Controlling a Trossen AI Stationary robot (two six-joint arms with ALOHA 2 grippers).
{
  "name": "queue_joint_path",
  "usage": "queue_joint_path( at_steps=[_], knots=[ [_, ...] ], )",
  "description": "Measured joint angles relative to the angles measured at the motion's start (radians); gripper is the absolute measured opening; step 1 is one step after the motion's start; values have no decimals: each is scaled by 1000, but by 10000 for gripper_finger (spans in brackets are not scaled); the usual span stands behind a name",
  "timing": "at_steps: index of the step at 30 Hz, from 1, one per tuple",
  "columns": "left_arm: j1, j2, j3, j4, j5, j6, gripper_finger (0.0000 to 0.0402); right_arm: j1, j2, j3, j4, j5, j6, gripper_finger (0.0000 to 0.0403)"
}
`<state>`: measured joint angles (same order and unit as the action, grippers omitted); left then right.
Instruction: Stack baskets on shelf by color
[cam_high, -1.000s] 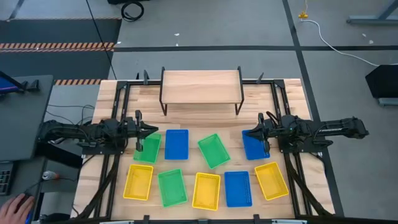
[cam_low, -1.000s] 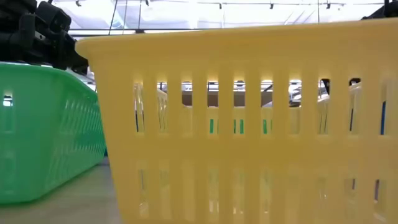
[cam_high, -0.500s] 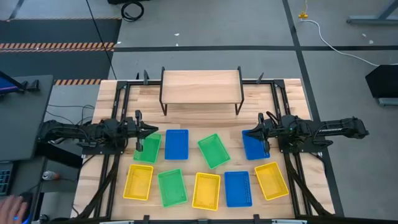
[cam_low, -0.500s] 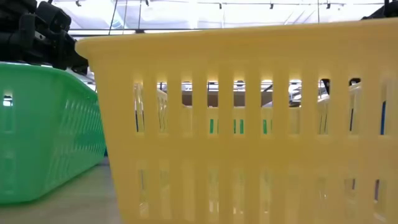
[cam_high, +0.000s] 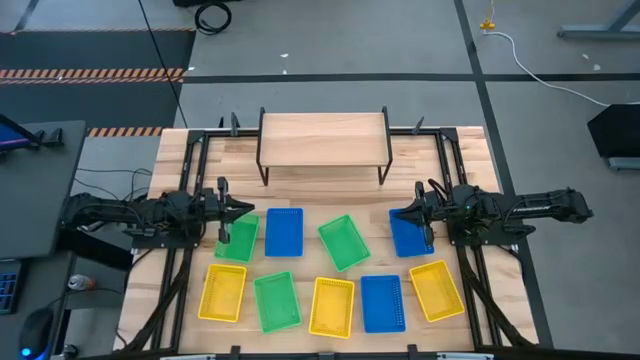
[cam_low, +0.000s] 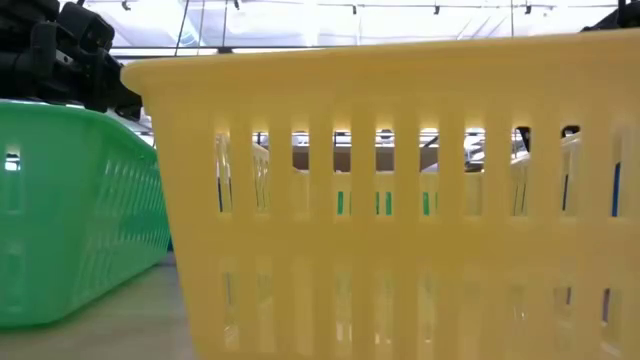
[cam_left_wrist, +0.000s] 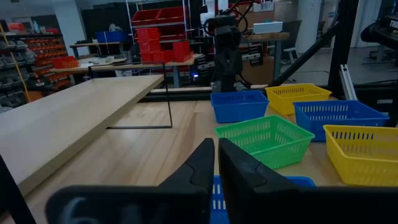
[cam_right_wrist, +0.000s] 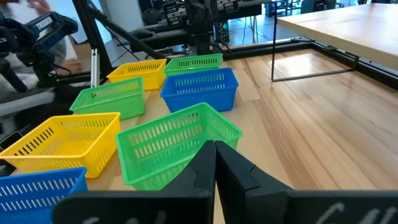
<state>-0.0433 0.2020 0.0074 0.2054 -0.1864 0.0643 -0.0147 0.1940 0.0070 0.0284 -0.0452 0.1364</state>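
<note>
Nine baskets sit on their bottoms on the slatted table in front of the shelf (cam_high: 323, 138). The far row holds a green basket (cam_high: 237, 240), a blue one (cam_high: 284, 232), a turned green one (cam_high: 344, 242) and a blue one (cam_high: 410, 236). The near row reads yellow (cam_high: 223, 292), green (cam_high: 277, 301), yellow (cam_high: 332, 306), blue (cam_high: 382, 303), yellow (cam_high: 436, 290). My left gripper (cam_high: 245, 210) (cam_left_wrist: 216, 143) is shut, over the far-left green basket's far end. My right gripper (cam_high: 395, 212) (cam_right_wrist: 215, 144) is shut, over the far-right blue basket's far end.
The shelf top (cam_left_wrist: 74, 112) (cam_right_wrist: 342, 25) carries nothing, and bare table lies between its black legs and the far row. The near-row yellow basket (cam_low: 400, 200) fills the low view, with a green one (cam_low: 70, 210) beside it. A desk stands left of the table.
Both arms and all baskets have kept still. A person's hand at the desk beside the table's near left corner has drawn back out of the high view.
</note>
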Motion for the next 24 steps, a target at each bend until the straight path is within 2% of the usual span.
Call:
queue_joint_path(
  at_steps=[24],
  knots=[
    [0,0,0,0,0,0,36,0,0,0,0,0,0,16]
  ],
)
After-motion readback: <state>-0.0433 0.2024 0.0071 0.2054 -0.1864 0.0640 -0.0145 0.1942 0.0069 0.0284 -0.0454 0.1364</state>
